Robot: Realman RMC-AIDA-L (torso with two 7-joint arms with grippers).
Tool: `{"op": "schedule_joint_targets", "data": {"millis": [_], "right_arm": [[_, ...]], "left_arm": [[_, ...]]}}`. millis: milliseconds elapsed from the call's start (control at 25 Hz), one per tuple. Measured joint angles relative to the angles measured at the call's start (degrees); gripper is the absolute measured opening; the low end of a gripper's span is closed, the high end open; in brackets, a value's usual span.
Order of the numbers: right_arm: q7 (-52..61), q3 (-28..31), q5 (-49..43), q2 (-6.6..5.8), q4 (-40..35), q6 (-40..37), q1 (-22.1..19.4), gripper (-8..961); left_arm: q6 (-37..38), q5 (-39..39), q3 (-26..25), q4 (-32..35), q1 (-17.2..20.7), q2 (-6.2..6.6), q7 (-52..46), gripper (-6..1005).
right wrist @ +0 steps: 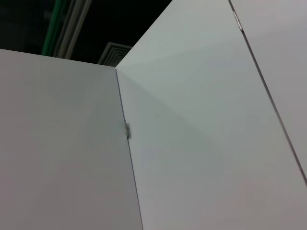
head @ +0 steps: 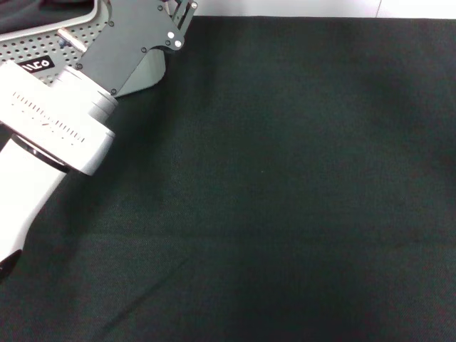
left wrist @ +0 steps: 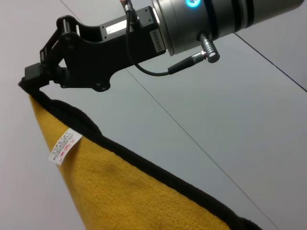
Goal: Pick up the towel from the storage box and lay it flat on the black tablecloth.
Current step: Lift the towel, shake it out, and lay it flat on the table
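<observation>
My left gripper [head: 184, 13] is raised at the far left of the table, beside the light grey perforated storage box [head: 39, 41]. In the left wrist view the right gripper [left wrist: 31, 82] is shut on one corner of the towel [left wrist: 144, 191]. The towel hangs down from that corner, yellow side showing, with black edging and a small white tag [left wrist: 64, 145]. A grey-green patch under the gripper body in the head view looks like the towel's other side [head: 146, 71]. The black tablecloth [head: 285, 199] covers the table. The right gripper is out of the head view.
The box carries a black label with white lettering [head: 35, 65]. My left arm's white forearm [head: 43, 135] crosses the table's left side. The right wrist view shows only white wall panels [right wrist: 192, 143] and a dark ceiling.
</observation>
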Motion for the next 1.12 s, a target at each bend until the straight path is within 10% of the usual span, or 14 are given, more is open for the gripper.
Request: {"op": "schedule_joint_targets", "data": {"millis": [720,1120], "right_arm": [[1.2,0.6,0.0,0.00,0.0,0.0,-1.3,3],[3.1,-0.6,-0.1,-0.01,-2.8,0.6,-8.5,2]], "left_arm": [[2.0,0.1,0.0,0.0,1.0,0.00,-0.5,131],[5.3,0.0,0.1,2.3,4.8,0.00,-11.9,43]]}}
